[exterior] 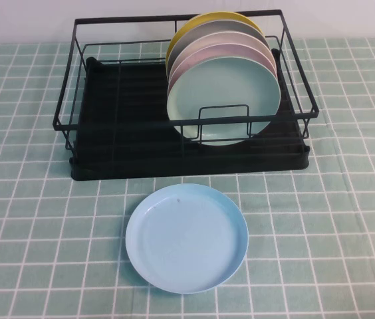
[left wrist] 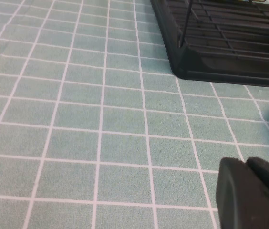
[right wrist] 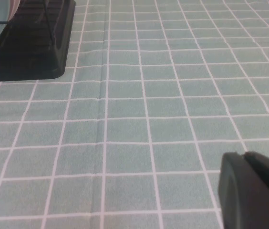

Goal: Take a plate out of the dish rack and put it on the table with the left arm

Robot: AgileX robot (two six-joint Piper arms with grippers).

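The black wire dish rack (exterior: 187, 100) stands toward the far edge of the table (exterior: 34, 226), roughly centred between its left and right edges. Five plates stand upright in its right half, leaning back one behind another: the pale mint-green plate (exterior: 224, 100) is the front one, nearest the robot, with a pale pink plate (exterior: 201, 56), a lighter pink one, a grey one and a yellow plate (exterior: 197, 25) behind it. A sky-blue plate (exterior: 187, 237) lies flat on the checked cloth just in front of the rack, near the middle of the table.

The left gripper (left wrist: 251, 193) sits low over bare cloth near the rack's front left corner; the right gripper (right wrist: 251, 188) sits low over bare cloth off the rack's right end. Only a dark edge of each shows, so whether their fingers are apart or together cannot be told.
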